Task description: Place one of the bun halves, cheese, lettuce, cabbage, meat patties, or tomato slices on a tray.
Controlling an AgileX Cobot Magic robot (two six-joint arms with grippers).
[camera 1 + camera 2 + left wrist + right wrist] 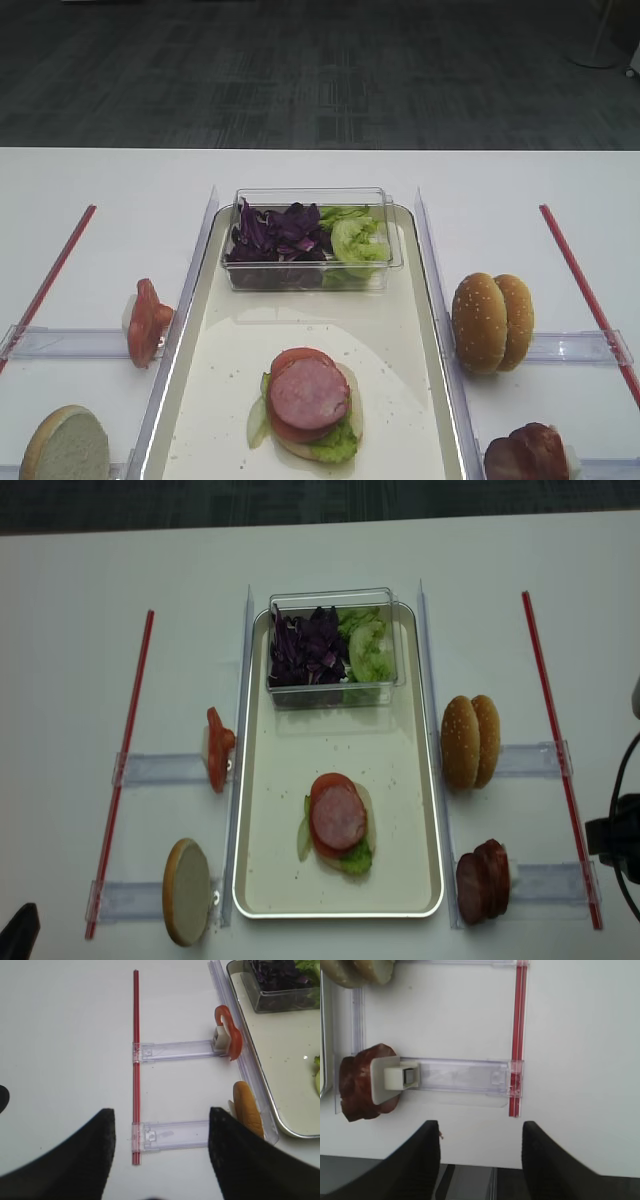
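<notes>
Both end effectors hang wide, holding nothing, outside the tray; a meat patty tops the stack near its front rim.

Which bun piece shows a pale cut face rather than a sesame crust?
The bun half left of the tray; the sesame-topped bun halves stand on its right.

You will find no readable text, label, brand, number or sign on any surface in these four views.
</notes>
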